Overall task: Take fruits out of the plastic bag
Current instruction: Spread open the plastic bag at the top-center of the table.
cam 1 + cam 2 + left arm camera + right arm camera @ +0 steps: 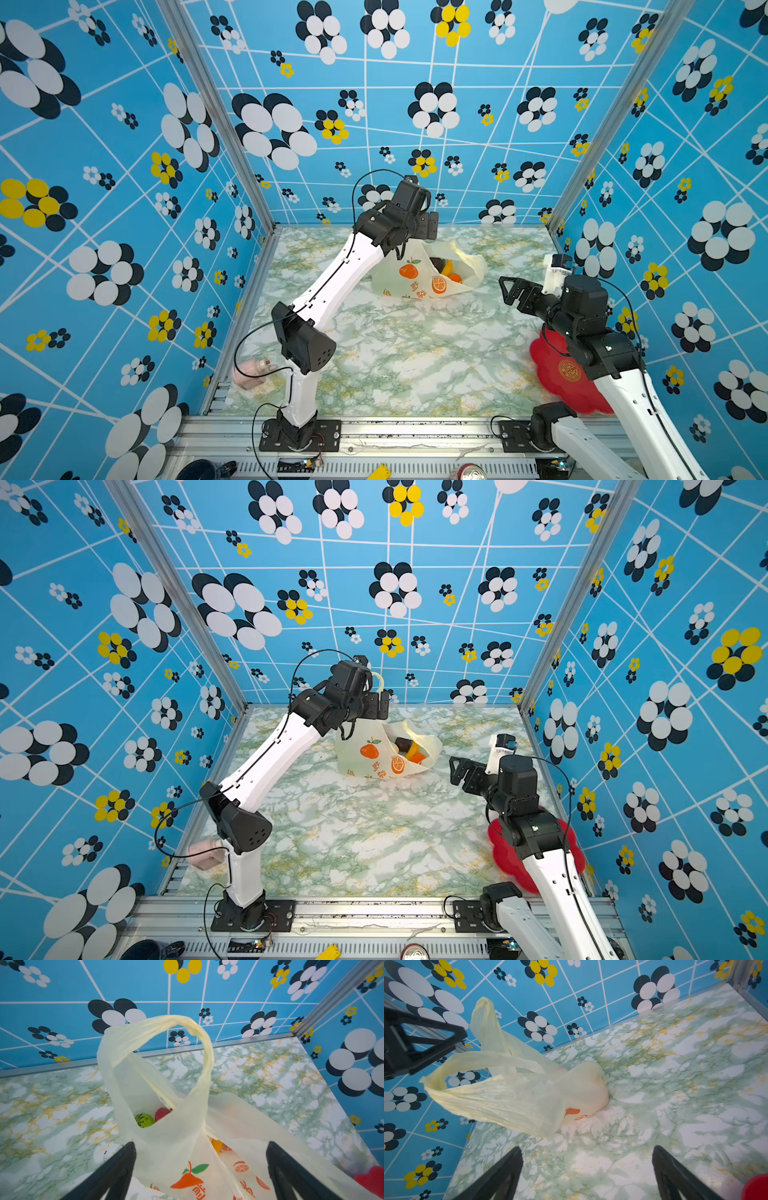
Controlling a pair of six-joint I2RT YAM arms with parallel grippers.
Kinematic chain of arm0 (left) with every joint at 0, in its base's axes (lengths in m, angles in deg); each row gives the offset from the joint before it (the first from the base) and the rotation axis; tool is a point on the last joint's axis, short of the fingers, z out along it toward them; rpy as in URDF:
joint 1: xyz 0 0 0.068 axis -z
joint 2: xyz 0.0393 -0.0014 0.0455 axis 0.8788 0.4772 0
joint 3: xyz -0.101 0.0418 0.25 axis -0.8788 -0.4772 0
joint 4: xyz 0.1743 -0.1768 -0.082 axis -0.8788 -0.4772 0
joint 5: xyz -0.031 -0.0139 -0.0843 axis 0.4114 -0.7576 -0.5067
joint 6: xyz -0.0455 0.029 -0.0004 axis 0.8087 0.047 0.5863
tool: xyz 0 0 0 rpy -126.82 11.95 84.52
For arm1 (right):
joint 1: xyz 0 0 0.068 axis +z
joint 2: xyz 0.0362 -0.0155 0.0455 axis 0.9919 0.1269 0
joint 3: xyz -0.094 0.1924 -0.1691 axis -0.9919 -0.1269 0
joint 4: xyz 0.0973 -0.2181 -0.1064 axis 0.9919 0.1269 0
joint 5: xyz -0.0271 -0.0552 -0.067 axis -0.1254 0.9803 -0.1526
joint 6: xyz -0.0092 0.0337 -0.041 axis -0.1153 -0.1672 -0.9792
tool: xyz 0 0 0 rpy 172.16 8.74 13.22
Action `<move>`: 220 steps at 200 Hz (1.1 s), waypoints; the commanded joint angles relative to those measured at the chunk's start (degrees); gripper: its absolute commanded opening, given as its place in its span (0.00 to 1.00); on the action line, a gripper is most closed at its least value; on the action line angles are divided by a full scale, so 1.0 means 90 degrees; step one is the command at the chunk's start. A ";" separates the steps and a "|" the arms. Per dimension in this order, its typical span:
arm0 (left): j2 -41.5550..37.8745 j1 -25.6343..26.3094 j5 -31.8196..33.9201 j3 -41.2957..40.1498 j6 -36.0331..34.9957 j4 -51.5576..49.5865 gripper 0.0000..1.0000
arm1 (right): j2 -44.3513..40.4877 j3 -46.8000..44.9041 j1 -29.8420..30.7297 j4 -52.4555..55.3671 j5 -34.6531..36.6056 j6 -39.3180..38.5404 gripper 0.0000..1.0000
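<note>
Pink item: a small pale pink object [249, 374] lies at the left edge of the green-and-white marbled table top [395, 353], beside the left arm's base; I cannot tell what it is or whether it holds anything.
Left gripper [200, 1144]: hangs over the bag near the back wall. Its black fingers are spread wide on either side of the bag's upper part and pinch nothing.
Bag: the thin translucent pale-yellow plastic bag [415, 274] sits toward the back middle of the table, slumped, with its mouth gaping toward the right arm. It has orange and orange-slice prints on the near side. One handle loop [187, 1024] stands up free in an arch; the other reaches to the left in the right wrist view.
Contents: a bumpy green fruit [143, 1120] and a red strawberry [161, 1113] are just inside the mouth. In both top views a dark purple piece [437, 262] lies touching orange and yellow pieces [451, 272]. All fruits seen are in the bag.
Right gripper [586, 1147]: fingers wide and empty, aimed at the bag and apart from it.
Plate: the red flower-shaped plate [552, 365] lies at the right near edge, partly under the right arm; nothing shows on its visible part.
</note>
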 commanded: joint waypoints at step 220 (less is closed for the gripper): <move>-0.2984 -0.0365 -0.0865 -0.5332 0.0528 0.4008 0.10 | 0.0566 0.1199 0.1878 0.0536 0.0360 -0.1375 0.99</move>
